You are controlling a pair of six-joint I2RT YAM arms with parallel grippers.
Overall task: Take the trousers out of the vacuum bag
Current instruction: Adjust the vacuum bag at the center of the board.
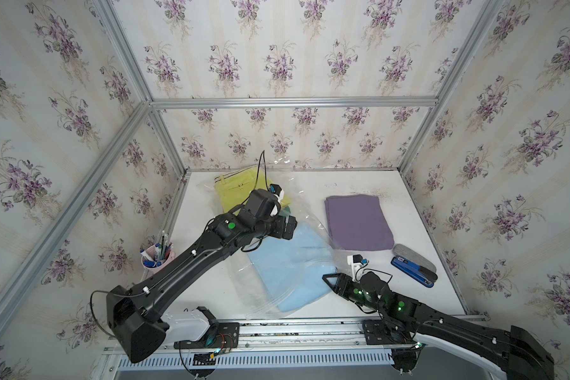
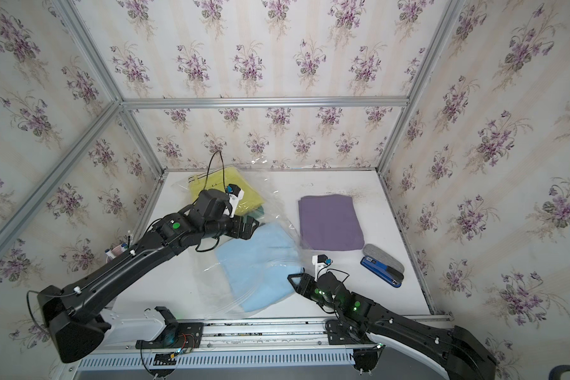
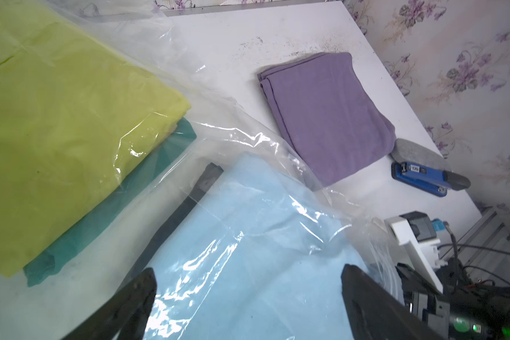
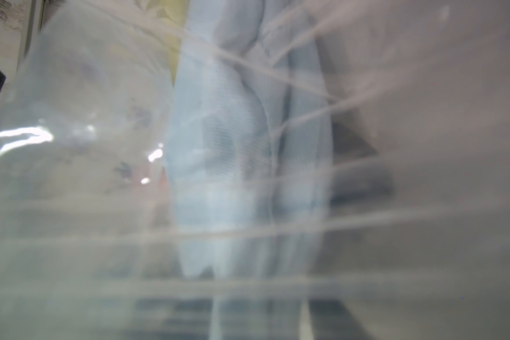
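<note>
The light blue trousers (image 1: 290,263) are seen at the near end of the vacuum bag (image 1: 244,289), under its crinkled film. Their near right corner appears to reach past the bag's mouth, though the exact line of the mouth cannot be made out. Deeper in the bag, towards the far left of the table (image 1: 359,184), the yellow-green trousers (image 1: 241,187) are stacked on the teal trousers (image 3: 147,176). A dark strip (image 3: 195,194) shows beside the light blue cloth. The purple trousers (image 1: 357,222) lie out on the bare table to the right, apart from the bag.

The step in hand is judged to be the fitting of the light blue pair into the bag. The right gripper (image 1: 330,282) is placed at that pair's near right edge. Whether its jaws are closed on anything cannot be told, since its wrist view is fogged by plastic. The left gripper (image 3: 248,272) is held above the bag with its jaws wide apart and nothing between them.

Next, cloth alone should be pinched, not film, and pushed in from the right while the bag is pinned by the left gripper. A stapler (image 1: 412,270) and a grey case (image 1: 415,256) are to be avoided there.
</note>
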